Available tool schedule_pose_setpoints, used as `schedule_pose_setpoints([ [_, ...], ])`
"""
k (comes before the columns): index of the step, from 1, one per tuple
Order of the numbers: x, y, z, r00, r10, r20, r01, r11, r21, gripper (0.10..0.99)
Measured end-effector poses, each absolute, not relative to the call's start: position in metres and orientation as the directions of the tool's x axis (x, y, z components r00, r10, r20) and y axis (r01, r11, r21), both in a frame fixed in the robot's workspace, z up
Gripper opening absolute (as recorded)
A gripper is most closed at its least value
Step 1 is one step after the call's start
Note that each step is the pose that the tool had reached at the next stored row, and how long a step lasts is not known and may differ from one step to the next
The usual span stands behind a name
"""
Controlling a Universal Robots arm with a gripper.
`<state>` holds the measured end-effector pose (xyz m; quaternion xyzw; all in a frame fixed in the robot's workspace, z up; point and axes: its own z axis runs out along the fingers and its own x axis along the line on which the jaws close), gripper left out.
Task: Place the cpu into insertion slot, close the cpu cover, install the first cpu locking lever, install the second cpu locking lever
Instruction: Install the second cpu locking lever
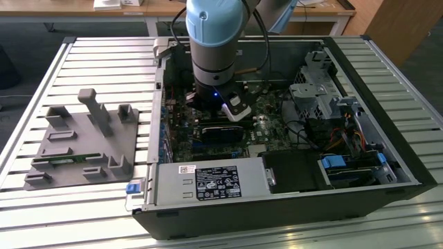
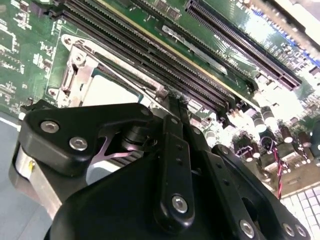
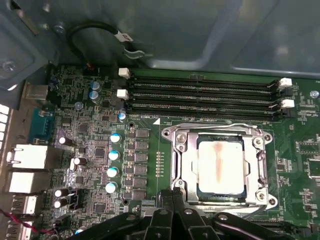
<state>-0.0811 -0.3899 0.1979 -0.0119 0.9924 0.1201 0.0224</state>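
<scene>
Looking down, we see the cpu (image 3: 221,166) sitting flat in the insertion slot (image 3: 176,165) with the cpu cover (image 3: 218,131) down around it, our jaws pressed together just beside its edge.

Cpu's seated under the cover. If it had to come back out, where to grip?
Judging by pose: the cpu lies flat in the slot, cover framing it. Only its top shows, so come from above and pinch two opposite edges once the cover is lifted.

The cpu (image 3: 221,167) lies in the insertion slot (image 3: 187,172), the cpu cover (image 3: 216,133) closed around it.
</scene>
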Motion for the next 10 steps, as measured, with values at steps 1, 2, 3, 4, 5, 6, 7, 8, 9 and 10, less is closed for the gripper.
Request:
schedule_pose_setpoints([
  [1,-0.081,-0.39,0.2,-0.999,-0.018,-0.047,-0.029,0.971,0.238,0.122],
  [2,-0.081,-0.39,0.203,-0.999,-0.018,-0.047,-0.029,0.971,0.238,0.122],
  [3,-0.081,-0.39,0.205,-0.999,-0.018,-0.047,-0.029,0.971,0.238,0.122],
  [4,-0.081,-0.39,0.208,-0.999,-0.018,-0.047,-0.029,0.971,0.238,0.122],
  [5,-0.081,-0.39,0.21,-0.999,-0.018,-0.047,-0.029,0.971,0.239,0.122],
  [6,-0.081,-0.39,0.213,-0.999,-0.018,-0.047,-0.029,0.971,0.239,0.122],
  [7,-0.081,-0.39,0.215,-0.999,-0.018,-0.047,-0.029,0.97,0.24,0.122],
  [8,-0.081,-0.39,0.218,-0.999,-0.018,-0.047,-0.029,0.97,0.24,0.122],
  [9,-0.081,-0.39,0.22,-0.999,-0.018,-0.047,-0.029,0.97,0.24,0.122],
  [10,-0.081,-0.39,0.223,-0.999,-0.018,-0.047,-0.029,0.97,0.24,0.122],
])
